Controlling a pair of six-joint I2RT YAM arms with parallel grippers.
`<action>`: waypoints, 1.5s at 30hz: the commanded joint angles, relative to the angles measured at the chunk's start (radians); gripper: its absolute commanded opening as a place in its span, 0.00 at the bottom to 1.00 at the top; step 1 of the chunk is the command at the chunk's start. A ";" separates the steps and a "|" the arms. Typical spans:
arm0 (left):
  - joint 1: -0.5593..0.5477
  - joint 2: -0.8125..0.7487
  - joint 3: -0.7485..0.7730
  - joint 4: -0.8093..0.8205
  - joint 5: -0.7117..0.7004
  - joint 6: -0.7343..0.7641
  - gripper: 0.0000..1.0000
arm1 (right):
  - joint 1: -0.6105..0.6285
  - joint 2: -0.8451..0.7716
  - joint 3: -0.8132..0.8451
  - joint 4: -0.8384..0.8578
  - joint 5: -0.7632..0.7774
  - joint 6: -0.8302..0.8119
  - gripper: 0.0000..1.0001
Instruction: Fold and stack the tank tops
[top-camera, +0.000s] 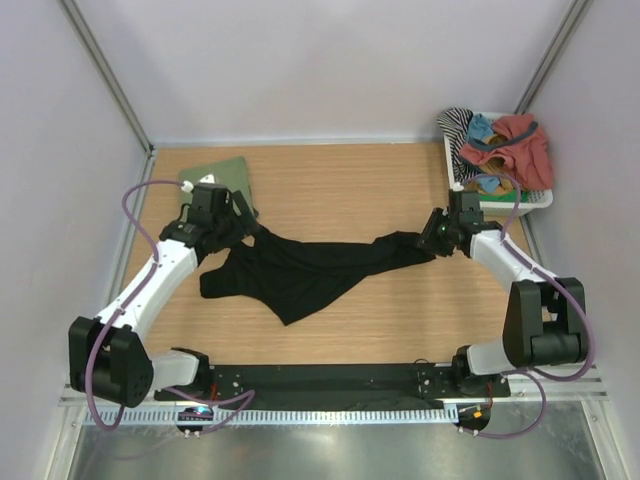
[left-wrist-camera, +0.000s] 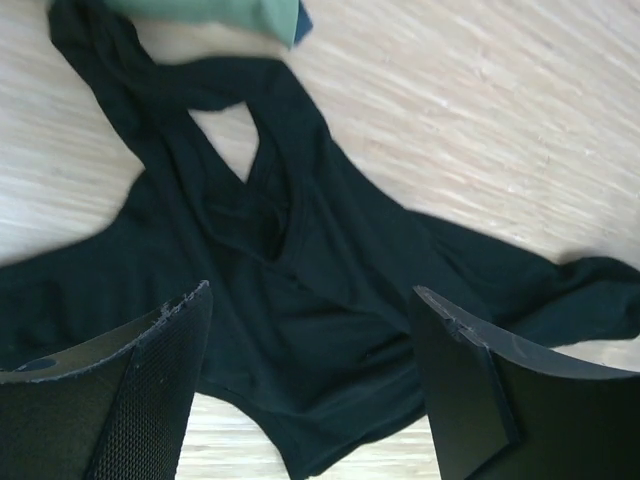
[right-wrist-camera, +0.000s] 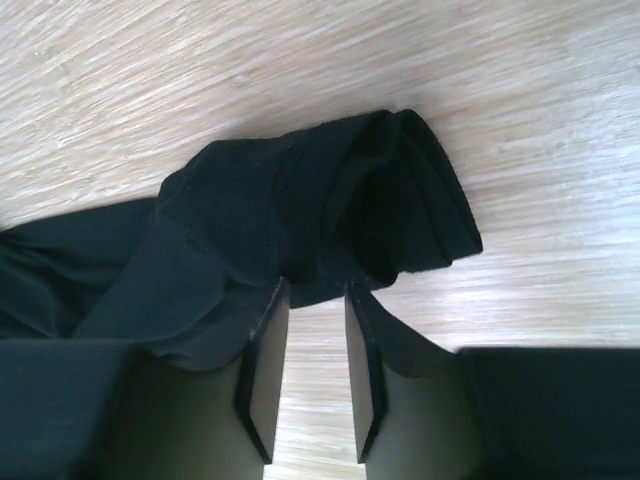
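1. Sitting at the far right corner of the table (top-camera: 400, 320), a white basket (top-camera: 520, 206) is holding a heap of clothes. A striped piece (top-camera: 458, 122) is lying at its far left, a teal one (top-camera: 481, 128) beside it, and a red one (top-camera: 515, 145) is spreading across the middle.
2. More teal and something brownish are peeking out under the red piece, too tangled to make out.
3. The green top (top-camera: 228, 175) is lying folded at the far left of the table, outside the basket. The left arm is covering its near right corner from above, and the left wrist view is cutting off all but one edge (left-wrist-camera: 230, 12).
4. The black top (top-camera: 300, 270) is lying crumpled across the middle of the table, stretching between both grippers. One strap is reaching up beside the green top.
5. The left gripper (top-camera: 240, 222) is hovering over the strap end of the black top (left-wrist-camera: 300, 200) with its jaws spread wide (left-wrist-camera: 312, 295) and nothing between them.
6. The right gripper (top-camera: 432, 238) is sitting low at the right end of the black top (right-wrist-camera: 300, 200). Its jaws (right-wrist-camera: 315, 290) are standing a little apart, and bare wood is showing in the gap. The bunched cloth is lying just ahead of the tips, not pinched.
7. Whether those tips are touching the cloth is impossible to tell, and the fingers are hiding the fabric beneath them.
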 joint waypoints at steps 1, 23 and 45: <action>-0.009 -0.044 -0.057 0.122 0.078 -0.028 0.79 | 0.003 0.044 0.095 0.080 0.000 0.000 0.33; -0.052 0.075 -0.169 0.305 0.176 0.004 0.80 | -0.014 0.497 0.554 0.051 -0.041 0.080 0.61; -0.055 0.294 -0.114 0.242 0.104 0.008 0.47 | -0.025 0.002 0.054 0.119 0.023 0.018 0.36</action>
